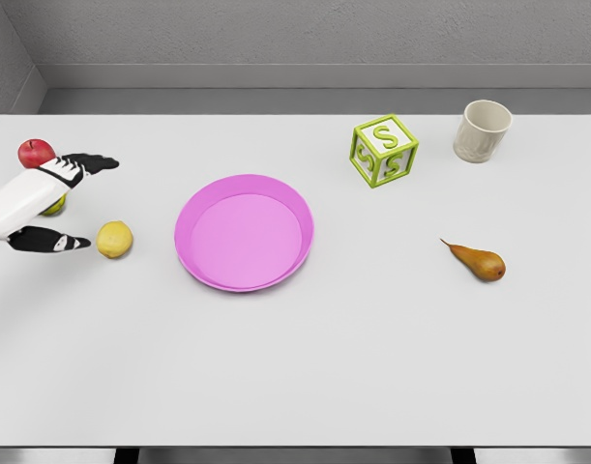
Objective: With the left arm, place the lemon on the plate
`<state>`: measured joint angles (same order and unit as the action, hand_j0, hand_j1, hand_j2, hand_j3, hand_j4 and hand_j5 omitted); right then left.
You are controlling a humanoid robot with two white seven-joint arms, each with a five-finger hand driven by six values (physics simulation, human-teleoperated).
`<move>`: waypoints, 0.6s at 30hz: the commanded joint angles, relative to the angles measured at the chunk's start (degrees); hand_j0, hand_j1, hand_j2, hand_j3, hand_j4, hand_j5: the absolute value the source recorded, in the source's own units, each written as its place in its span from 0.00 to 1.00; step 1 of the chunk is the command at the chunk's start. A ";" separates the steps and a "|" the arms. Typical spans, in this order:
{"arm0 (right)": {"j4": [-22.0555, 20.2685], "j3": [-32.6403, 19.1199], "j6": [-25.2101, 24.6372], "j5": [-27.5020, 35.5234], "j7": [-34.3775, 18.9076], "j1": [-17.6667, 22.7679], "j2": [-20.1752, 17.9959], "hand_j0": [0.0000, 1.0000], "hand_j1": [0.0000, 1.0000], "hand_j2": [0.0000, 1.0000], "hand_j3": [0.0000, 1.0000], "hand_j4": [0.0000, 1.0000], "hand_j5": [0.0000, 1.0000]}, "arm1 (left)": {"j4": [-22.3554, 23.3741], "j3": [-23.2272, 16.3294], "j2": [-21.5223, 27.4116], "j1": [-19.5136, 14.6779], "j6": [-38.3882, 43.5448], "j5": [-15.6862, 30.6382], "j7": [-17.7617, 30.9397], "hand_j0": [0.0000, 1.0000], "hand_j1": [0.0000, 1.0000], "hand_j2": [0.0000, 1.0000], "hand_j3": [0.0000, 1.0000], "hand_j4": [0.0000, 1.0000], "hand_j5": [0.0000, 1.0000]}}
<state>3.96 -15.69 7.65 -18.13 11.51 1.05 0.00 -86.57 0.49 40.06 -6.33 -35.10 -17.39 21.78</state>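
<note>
- A white bench (372,367) is seen in front of a grey wall, in a rendered scene.
- The lemon (114,239) is lying on the bench at the left, just beside the pink plate (196,261) and apart from its rim.
- The left robot hand (58,203) is spread open and nothing is held; the lemon lies to its right, close beyond the lower dark finger (53,242).
- A red apple (36,152) and a partly hidden green-yellow fruit (55,205) are found behind the hand.
- A letter block (383,150), a cup (482,130) and a pear (477,260) are placed well apart, at the right.
</note>
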 commanded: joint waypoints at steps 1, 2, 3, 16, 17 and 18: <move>0.00 0.04 0.08 0.03 0.00 0.00 0.00 1.00 1.00 1.00 1.00 1.00 1.00 | 0.00 0.13 -0.16 -0.09 0.10 -0.01 0.02 1.00 1.00 1.00 1.00 1.00 1.00; 0.00 0.04 -0.01 0.03 0.00 0.00 0.00 1.00 1.00 1.00 1.00 1.00 1.00 | 0.00 0.13 -0.15 -0.09 0.10 -0.10 0.02 1.00 1.00 1.00 1.00 1.00 1.00; 0.00 -0.05 -0.01 0.03 0.00 0.00 0.00 1.00 1.00 1.00 1.00 1.00 1.00 | 0.00 0.13 -0.15 -0.09 0.10 -0.10 0.11 1.00 1.00 1.00 1.00 1.00 1.00; 0.00 0.13 -0.01 0.03 0.00 0.00 0.00 1.00 1.00 1.00 1.00 1.00 1.00 | 0.35 2.50 -3.41 -1.93 0.10 -11.87 13.22 1.00 1.00 1.00 1.00 1.00 1.00; 0.00 0.13 -0.01 0.03 0.00 0.00 0.00 1.00 1.00 1.00 1.00 1.00 1.00 | 0.44 2.15 -3.58 -2.28 0.10 -13.46 13.22 1.00 1.00 1.00 1.00 1.00 1.00; 0.00 0.13 -0.01 0.03 0.00 0.00 0.00 1.00 1.00 1.00 1.00 1.00 1.00 | 0.53 0.57 -3.50 -3.25 0.10 -15.04 13.22 1.00 1.00 1.00 1.00 1.00 1.00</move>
<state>3.96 -15.56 7.65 -18.13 11.51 1.05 0.00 -86.13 2.10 36.80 -10.46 -35.12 -29.64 34.74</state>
